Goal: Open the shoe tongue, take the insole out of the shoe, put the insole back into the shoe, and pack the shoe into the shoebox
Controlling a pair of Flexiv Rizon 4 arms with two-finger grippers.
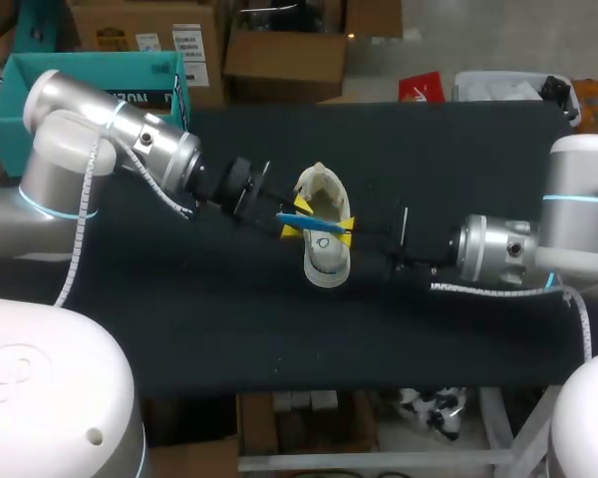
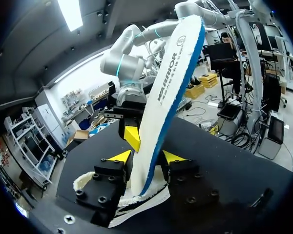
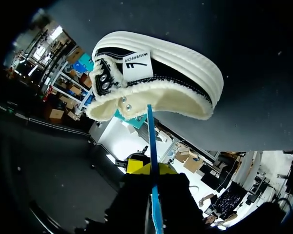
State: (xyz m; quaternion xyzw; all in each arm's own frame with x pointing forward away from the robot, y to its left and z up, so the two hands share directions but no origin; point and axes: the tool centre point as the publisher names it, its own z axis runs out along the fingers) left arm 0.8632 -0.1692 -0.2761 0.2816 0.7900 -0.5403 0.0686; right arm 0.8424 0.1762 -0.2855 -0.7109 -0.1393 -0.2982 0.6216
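Observation:
A shoe with a white sole and fleece lining lies mid-table, also seen ahead of my right gripper. The white insole with a blue underside hangs above it, on edge between both grippers. My right gripper is shut on one long side; its blue edge runs out from between those fingers. My left gripper is open around one end. There the insole stands between the yellow tips, with the right gripper just behind it and the shoe's fleece rim below.
The black tabletop has bare room on all sides of the shoe. A teal open box stands at the back left corner, behind my left arm.

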